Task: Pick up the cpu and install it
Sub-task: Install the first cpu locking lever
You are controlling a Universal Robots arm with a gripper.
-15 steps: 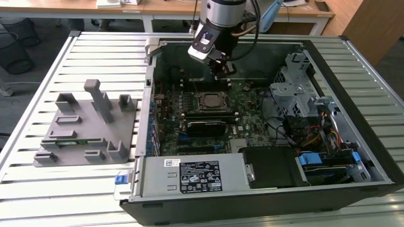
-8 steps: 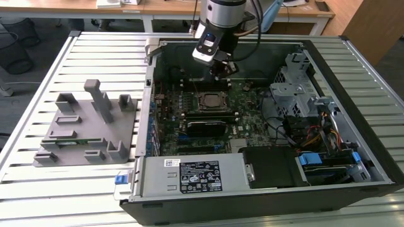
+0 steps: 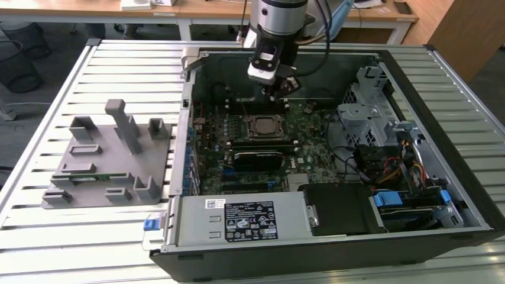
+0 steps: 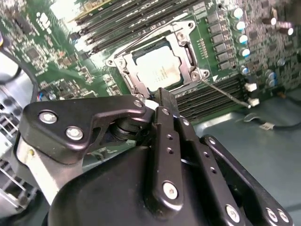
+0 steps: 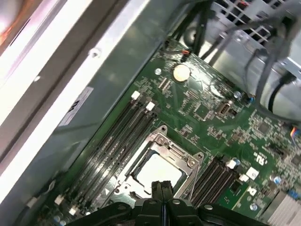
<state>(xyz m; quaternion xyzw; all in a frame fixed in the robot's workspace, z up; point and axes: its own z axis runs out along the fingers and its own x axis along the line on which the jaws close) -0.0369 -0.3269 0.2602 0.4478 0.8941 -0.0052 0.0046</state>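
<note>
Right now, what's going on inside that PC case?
The single arm reaches down into the open computer case, over the motherboard. The cpu, silvery top up, lies flat inside the frame of the socket. The gripper hangs just above the socket's edge with its fingers closed together and nothing between them, so it is not holding the cpu.
</note>
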